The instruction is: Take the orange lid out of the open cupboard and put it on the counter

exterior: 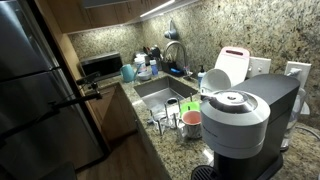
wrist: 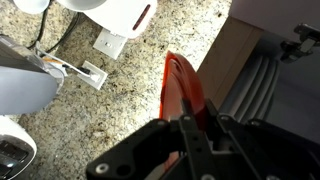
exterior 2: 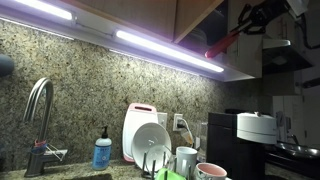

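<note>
Black gripper [wrist: 188, 124] tight on thin, glossy orange lid [wrist: 180, 85], edge-on.

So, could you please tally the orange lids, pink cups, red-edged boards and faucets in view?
Orange lid: 1
Pink cup: 1
Red-edged board: 1
Faucet: 1
Total: 4

Lower centre: end effector [wrist: 186, 122] clamped on orange lid [wrist: 181, 85], edge-on. Speckled granite [wrist: 120, 115] behind. White board [wrist: 120, 15] upper left.
</note>
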Robot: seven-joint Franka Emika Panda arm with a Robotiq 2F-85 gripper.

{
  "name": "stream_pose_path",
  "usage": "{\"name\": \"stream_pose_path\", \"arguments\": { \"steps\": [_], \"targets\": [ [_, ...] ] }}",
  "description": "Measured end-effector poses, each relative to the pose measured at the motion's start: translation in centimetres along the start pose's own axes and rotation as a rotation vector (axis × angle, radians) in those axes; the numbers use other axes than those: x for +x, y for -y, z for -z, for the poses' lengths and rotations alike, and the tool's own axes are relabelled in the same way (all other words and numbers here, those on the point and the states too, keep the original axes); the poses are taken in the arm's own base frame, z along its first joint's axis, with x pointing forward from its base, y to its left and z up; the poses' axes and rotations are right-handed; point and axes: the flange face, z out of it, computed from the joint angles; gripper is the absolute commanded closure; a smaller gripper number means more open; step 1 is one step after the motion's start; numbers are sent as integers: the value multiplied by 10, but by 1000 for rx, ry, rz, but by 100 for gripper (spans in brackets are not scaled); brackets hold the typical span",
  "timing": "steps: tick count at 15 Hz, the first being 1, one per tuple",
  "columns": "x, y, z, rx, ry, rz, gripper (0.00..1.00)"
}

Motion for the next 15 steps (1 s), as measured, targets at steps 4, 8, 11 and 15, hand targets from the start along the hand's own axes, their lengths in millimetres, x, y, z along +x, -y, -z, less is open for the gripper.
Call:
{"name": "stream_pose_path", "arguments": {
  "steps": [4,8,11,15],
  "targets": [
    [7,-4,2,-8,-2,-11,85],
    [6,-5,0,-12,-1,-7,96],
    [3,-5,-1,-11,4,-16,96],
    [-7,-11,-11,-27,35,-22,96]
  ]
}}
